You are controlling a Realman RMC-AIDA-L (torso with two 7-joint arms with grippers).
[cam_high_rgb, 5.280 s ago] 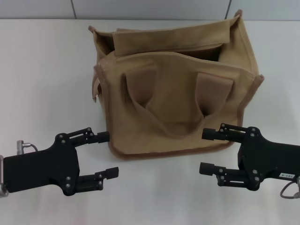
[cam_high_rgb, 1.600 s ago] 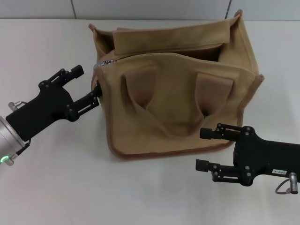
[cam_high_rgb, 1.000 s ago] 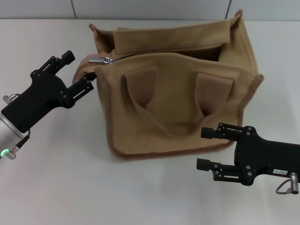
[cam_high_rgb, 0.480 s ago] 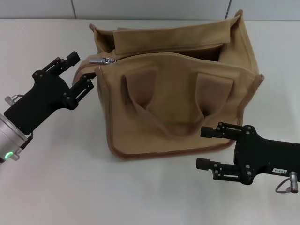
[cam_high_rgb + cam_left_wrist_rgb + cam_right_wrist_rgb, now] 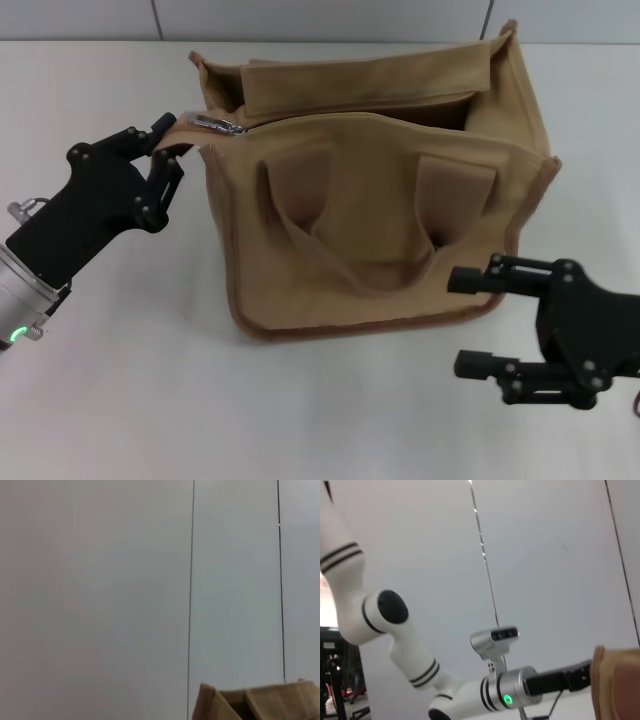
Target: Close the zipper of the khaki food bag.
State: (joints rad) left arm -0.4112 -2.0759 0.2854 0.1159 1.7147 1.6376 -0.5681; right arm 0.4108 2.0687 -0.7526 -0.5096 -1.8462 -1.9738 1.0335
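**Desk:** What is your left gripper (image 5: pixel 168 150) doing at the bag's (image 5: pixel 380 220) left corner?

**Operator:** I am closing its fingers (image 5: pixel 172 172) on the tan tab at the left end of the zipper (image 5: pixel 330 113), just beside the silver slider (image 5: pixel 212 123). As I read it, that grip will anchor the track so the slider has something to be pulled against. The bag stands mid-table (image 5: pixel 100 380), its mouth gaping, near handle folded down the front, so closing has not begun.

**Desk:** And the right gripper (image 5: pixel 480 322)?

**Operator:** Spread wide, low at the bag's near right corner, touching nothing. I judge it's already moving to take the pull.

**Desk:** Room to work?

**Operator:** Plenty. Bare table lies to the left, right and near sides, and the track runs unobstructed to the raised far right corner. The risk I see is the soft top sagging and the slider snagging.
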